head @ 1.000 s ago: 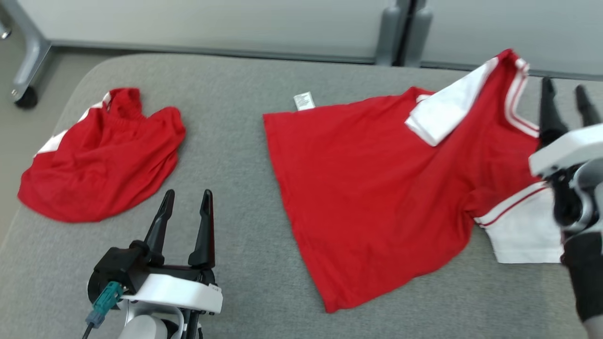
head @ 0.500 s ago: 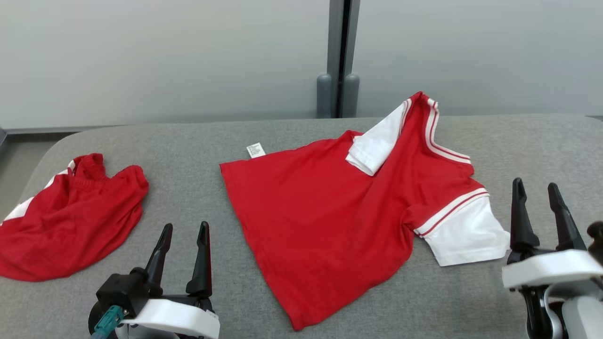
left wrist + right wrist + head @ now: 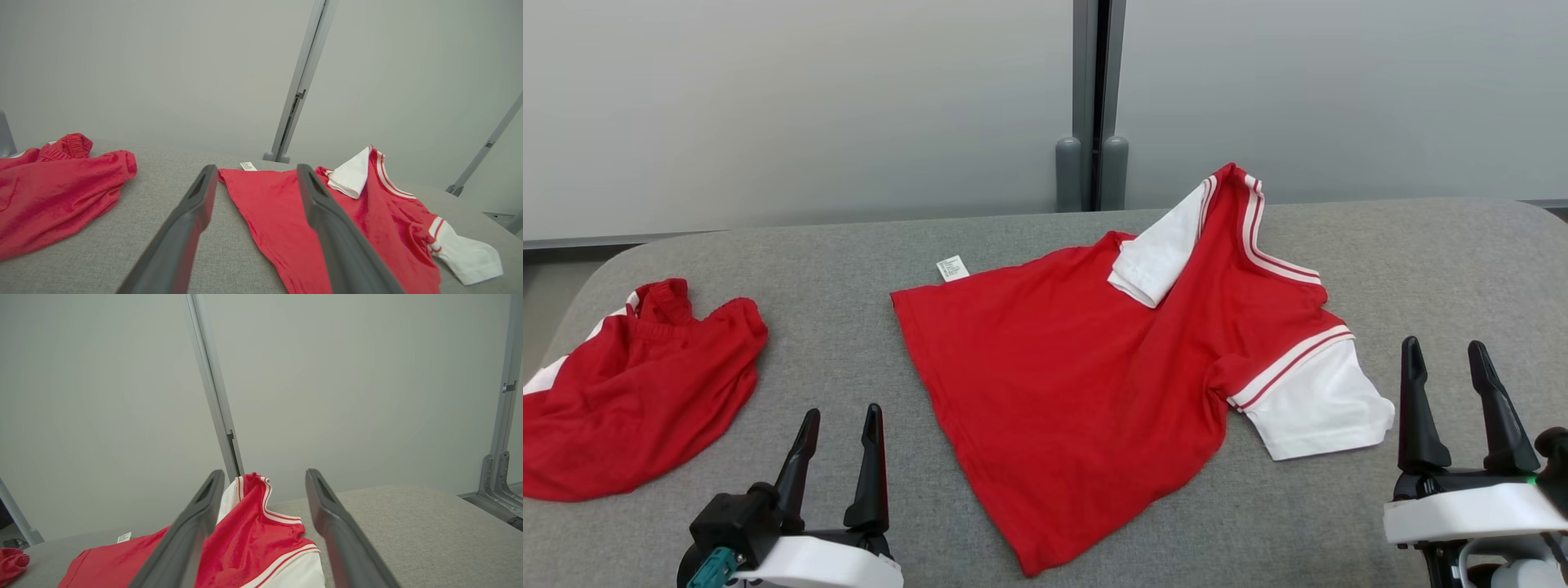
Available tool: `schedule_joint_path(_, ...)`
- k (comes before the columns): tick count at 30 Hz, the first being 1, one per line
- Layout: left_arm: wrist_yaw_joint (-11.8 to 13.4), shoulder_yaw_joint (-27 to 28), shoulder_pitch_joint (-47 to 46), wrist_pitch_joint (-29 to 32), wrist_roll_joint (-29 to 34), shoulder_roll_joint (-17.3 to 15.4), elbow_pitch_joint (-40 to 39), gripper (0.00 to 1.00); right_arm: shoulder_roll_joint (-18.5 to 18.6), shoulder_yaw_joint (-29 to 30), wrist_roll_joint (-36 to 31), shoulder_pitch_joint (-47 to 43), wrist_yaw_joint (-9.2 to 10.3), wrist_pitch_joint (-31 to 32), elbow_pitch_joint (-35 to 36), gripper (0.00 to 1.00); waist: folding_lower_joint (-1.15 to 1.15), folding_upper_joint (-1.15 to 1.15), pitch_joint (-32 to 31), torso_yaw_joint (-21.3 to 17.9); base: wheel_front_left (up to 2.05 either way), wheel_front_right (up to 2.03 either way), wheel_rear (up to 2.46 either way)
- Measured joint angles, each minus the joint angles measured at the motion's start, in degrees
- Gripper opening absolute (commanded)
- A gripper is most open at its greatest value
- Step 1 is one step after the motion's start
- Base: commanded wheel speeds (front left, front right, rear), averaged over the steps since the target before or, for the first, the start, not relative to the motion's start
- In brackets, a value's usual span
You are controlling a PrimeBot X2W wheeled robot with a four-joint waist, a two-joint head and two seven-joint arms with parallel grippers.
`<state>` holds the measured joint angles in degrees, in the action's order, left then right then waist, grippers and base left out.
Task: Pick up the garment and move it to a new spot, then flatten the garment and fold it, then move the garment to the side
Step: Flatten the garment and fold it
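head view, noted left to right.

far left, by the table's rounded corner: a crumpled red garment with white side patches and a gathered waistband (image 3: 637,400), bunched in a heap on the grey fabric-covered table (image 3: 849,261). i cannot tell from the heap what kind of garment it is.

lower left: left gripper (image 3: 842,410), two long dark fingers pointing away from me, jaws spread wide with nothing between them. it is over bare table between the heap and the shirt, touching neither.

centre: the red short-sleeved shirt with white sleeves and striped trim (image 3: 1070,384) lies mostly flat on the table, with its hem edge facing left and its neckline toward the far right. a small white care label (image 3: 952,268) sticks out at the far corner of the hem. the far white sleeve (image 3: 1156,261) is folded over onto the red body. beside it the striped neckline (image 3: 1241,204) stands up in a peak. the near white sleeve (image 3: 1319,408) lies spread on the table at the shirt's right side, and the red cloth is puckered where the two meet.

lower right: right gripper (image 3: 1443,343), jaws wide and empty, near that sleeve but apart from it. its wrist view looks along the fingers at the raised neckline.

behind the table: pale grey wall panels (image 3: 768,106) with a grey upright post (image 3: 1092,98) between them.
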<state>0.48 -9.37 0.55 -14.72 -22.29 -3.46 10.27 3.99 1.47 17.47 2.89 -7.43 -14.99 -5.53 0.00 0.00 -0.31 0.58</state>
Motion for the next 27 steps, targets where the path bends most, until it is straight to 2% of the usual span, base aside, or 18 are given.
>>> schedule_joint_path(5,-0.08,-0.65,-0.20,0.86,0.13,-0.18,0.15,1.00,-0.33,0.09,-0.80,-0.18,0.00,0.00,0.02,1.00,0.00,0.00,0.01,0.24,0.00,0.00,0.00)
schedule_joint_path(8,-0.40,-2.18,-0.05,6.12,-1.38,-0.11,1.10,1.00,-0.46,0.44,-1.55,-0.23,0.00,0.00,-0.31,1.00,0.00,0.00,0.09,0.35,0.00,0.00,0.00)
schedule_joint_path(15,-1.75,-7.36,1.37,24.12,-7.39,0.26,2.18,1.00,-0.58,1.78,-2.49,-0.18,0.00,0.00,-1.34,1.00,0.00,0.00,0.63,-0.10,0.00,0.00,0.00)
schedule_joint_path(19,-1.93,-9.48,2.61,31.66,-13.52,0.44,0.45,1.00,-0.76,2.05,-2.47,0.15,0.00,0.00,-1.36,1.00,0.00,0.00,1.20,-0.95,0.00,0.00,0.00)
schedule_joint_path(24,-1.37,-11.74,2.97,36.94,-17.60,0.63,0.15,1.00,-0.92,1.81,-2.47,1.05,0.00,0.00,-1.78,1.00,0.00,0.00,2.29,-2.10,0.00,0.00,0.00)
schedule_joint_path(27,-1.11,-12.47,2.48,37.79,-19.75,0.64,1.05,1.00,-1.03,1.85,-2.33,1.41,0.00,0.00,-1.80,1.00,0.00,0.00,3.15,-2.66,0.00,0.00,0.00)
